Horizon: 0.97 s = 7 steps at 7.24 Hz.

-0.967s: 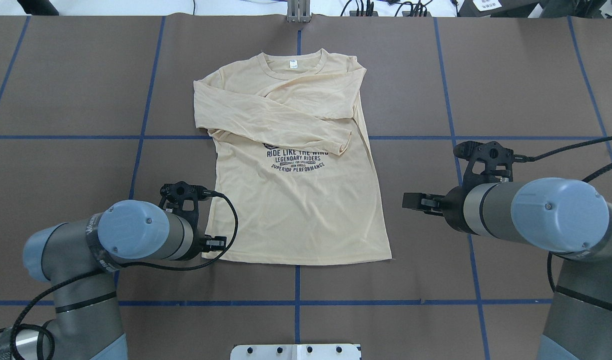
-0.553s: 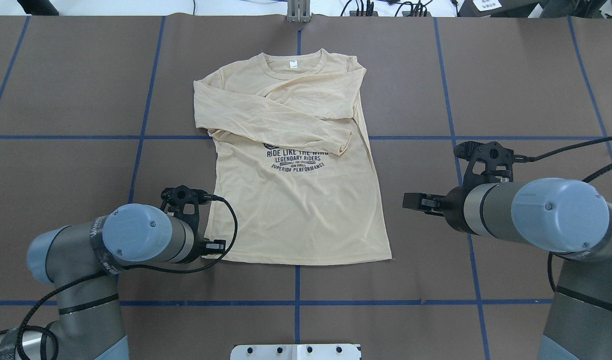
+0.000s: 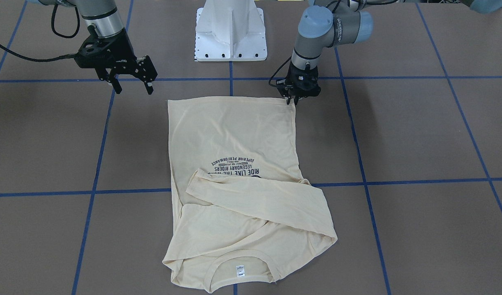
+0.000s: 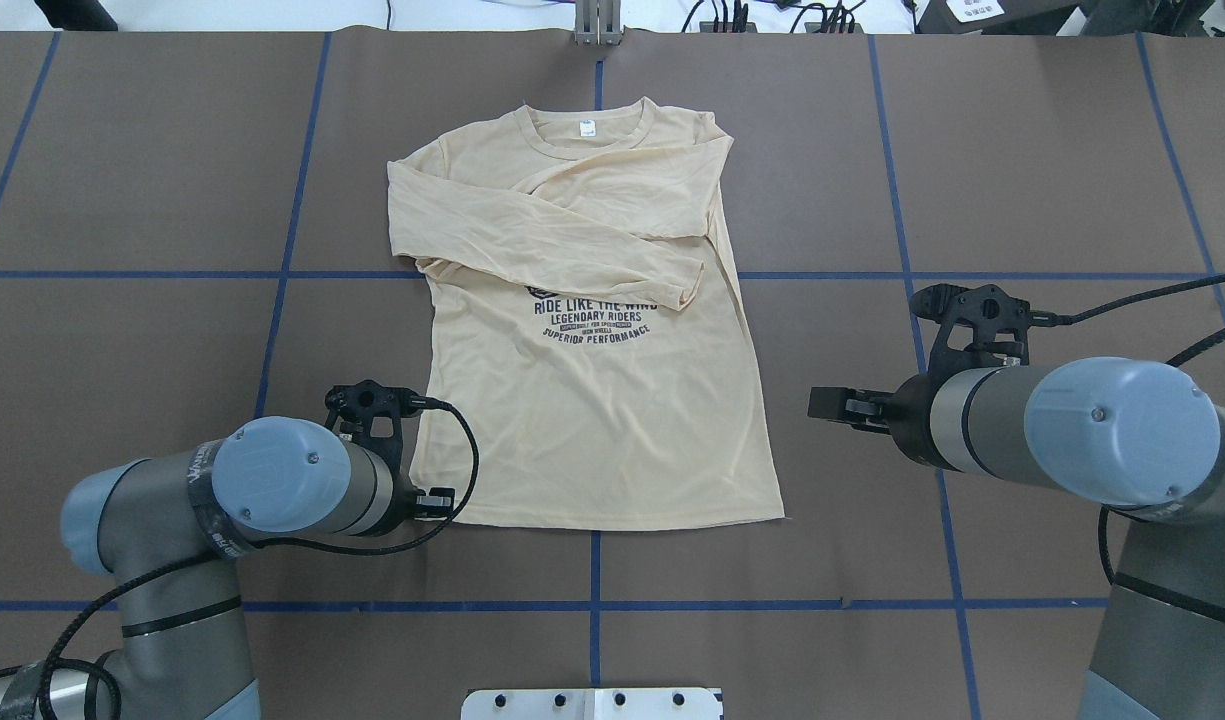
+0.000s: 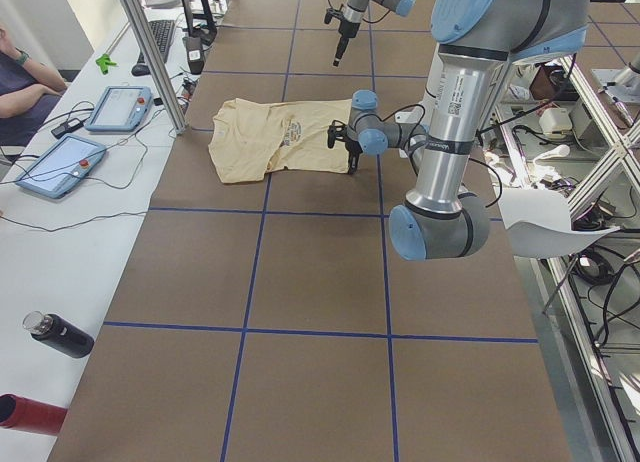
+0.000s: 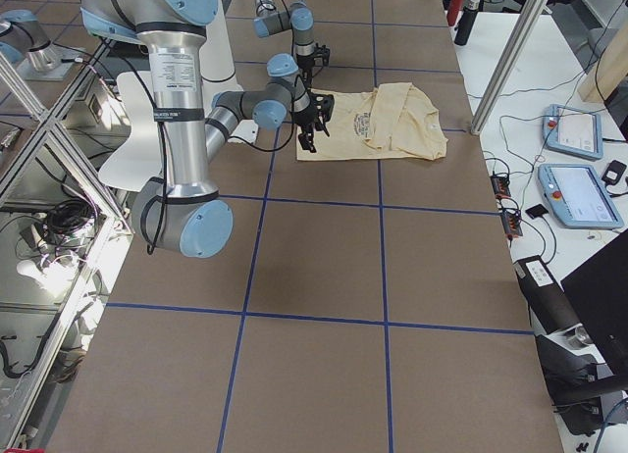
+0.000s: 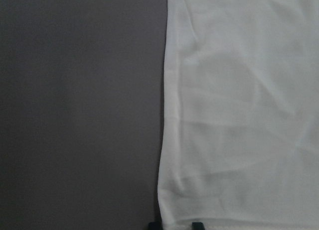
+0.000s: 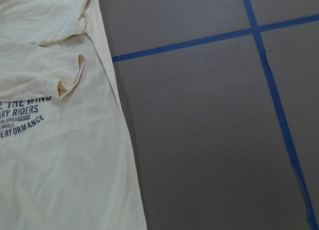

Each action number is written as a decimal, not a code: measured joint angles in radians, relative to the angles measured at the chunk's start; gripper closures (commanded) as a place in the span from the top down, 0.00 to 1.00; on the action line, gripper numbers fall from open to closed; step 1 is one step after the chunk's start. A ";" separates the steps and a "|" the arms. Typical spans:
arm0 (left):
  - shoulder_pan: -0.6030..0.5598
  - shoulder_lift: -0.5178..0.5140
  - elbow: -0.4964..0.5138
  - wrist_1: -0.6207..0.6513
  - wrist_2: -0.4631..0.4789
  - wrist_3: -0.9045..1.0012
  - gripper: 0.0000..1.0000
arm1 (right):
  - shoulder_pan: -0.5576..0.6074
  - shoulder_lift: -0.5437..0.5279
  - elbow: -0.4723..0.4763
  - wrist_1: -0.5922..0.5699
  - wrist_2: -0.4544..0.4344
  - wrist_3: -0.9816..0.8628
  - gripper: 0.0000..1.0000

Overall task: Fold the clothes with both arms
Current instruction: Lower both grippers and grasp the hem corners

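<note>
T-shirt lies flat mid-counter, collar at 12 o'clock. Expect light, limp fabric: pinch the hem corners. Left hand straddles the 7 o'clock corner; grip cannot be confirmed. Right hand gapes wide at 3 o'clock.

Tbl w/ T-shirt flat

the shirt is pale cream-yellow, with navy lettering in arched rows mid-frame and a small white neck label at the top. the table is dull brown-grey, gridded with blue tape lines. the left arm and right arm are silver-grey with light-blue joint caps; the left gripper and right gripper are black. in the left wrist view the shirt looks nearly white, perhaps overexposed.
</note>
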 measured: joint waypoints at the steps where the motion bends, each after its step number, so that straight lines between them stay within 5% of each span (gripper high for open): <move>1: 0.009 -0.001 -0.003 0.001 0.002 -0.020 0.00 | -0.008 -0.002 -0.002 -0.001 0.001 0.000 1.00; 2: 0.013 -0.002 -0.008 0.001 0.003 -0.030 0.00 | -0.029 -0.002 -0.006 -0.001 -0.014 0.004 0.97; 5: 0.016 -0.007 -0.015 0.001 0.002 -0.035 0.00 | -0.166 0.011 -0.046 0.003 -0.161 0.101 0.50; 7: 0.016 -0.004 -0.037 0.002 0.001 -0.035 0.00 | -0.227 0.032 -0.089 0.007 -0.218 0.130 0.45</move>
